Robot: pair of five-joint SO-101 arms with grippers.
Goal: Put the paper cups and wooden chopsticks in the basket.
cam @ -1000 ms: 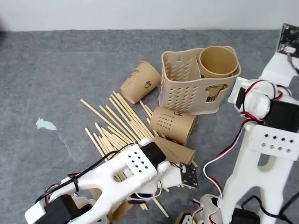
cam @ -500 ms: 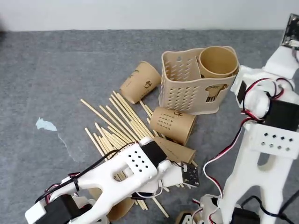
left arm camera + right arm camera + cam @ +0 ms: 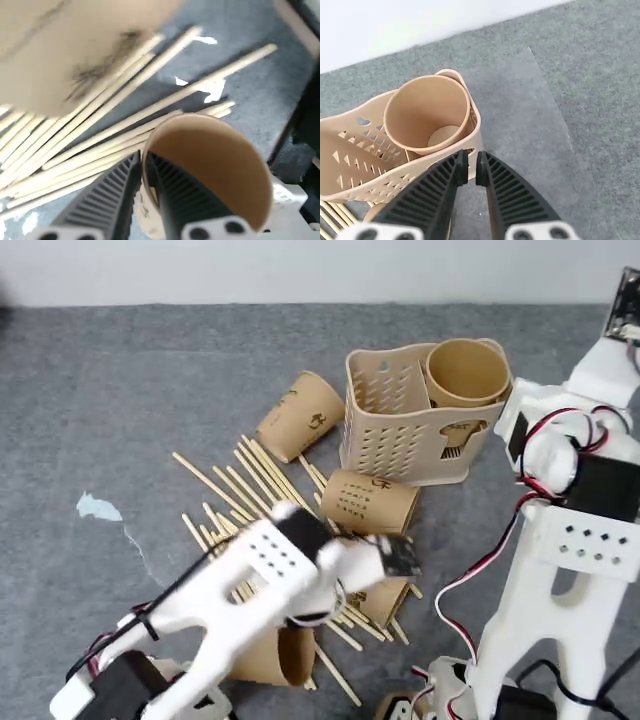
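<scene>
Paper cup (image 3: 210, 165), rim clamped in the left tool (image 3: 142, 159), over loose chopsticks (image 3: 75, 145) on the grey surface (image 3: 120, 390). We should lift it clear without crushing the thin rim, then carry it to the basket (image 3: 400, 435) beyond, where the right tool (image 3: 471, 162), nearly closed and empty, hovers by a second cup (image 3: 427, 115) inside.

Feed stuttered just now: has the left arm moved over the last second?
Yes. In the high view the left arm has shifted up the frame, closer to the unmoved basket.
</scene>
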